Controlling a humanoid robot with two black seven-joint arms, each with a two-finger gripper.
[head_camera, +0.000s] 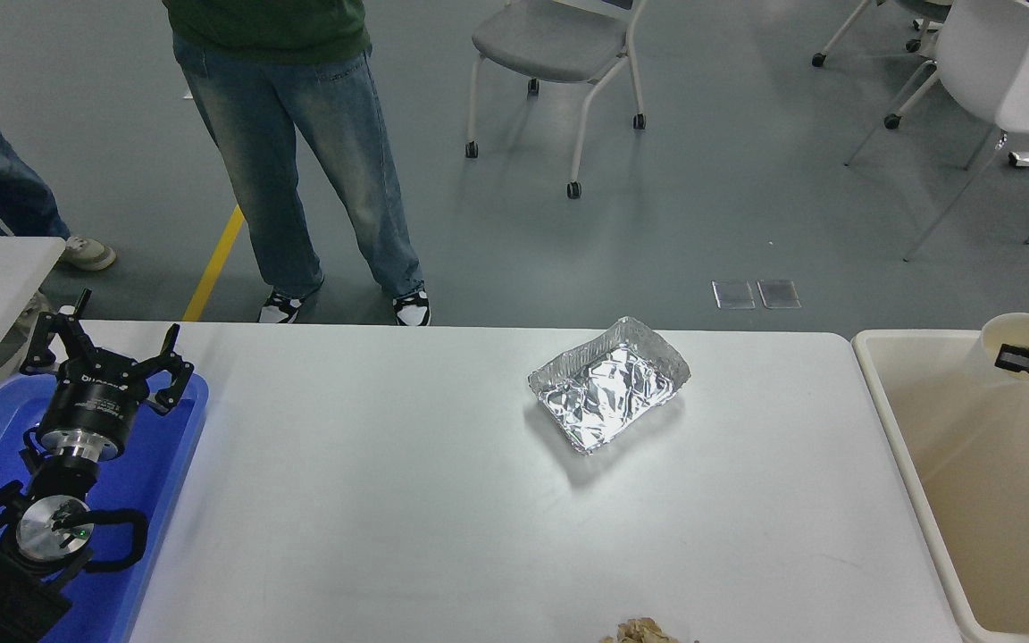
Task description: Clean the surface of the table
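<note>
White paper cup point(1010, 344) pinched in right gripper point(1015, 359) over beige plastic bin point(903, 420). Left to clear from white table surface point(389, 500): crinkled silver foil tray point(608, 384), tan crumpled scrap point(644, 632) at near edge.

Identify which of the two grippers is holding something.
The right gripper, over the beige bin, pinches a paper cup; the left gripper is open and empty.

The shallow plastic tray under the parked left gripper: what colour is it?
Blue; the shallow plastic tray shows best in the head view.
</note>
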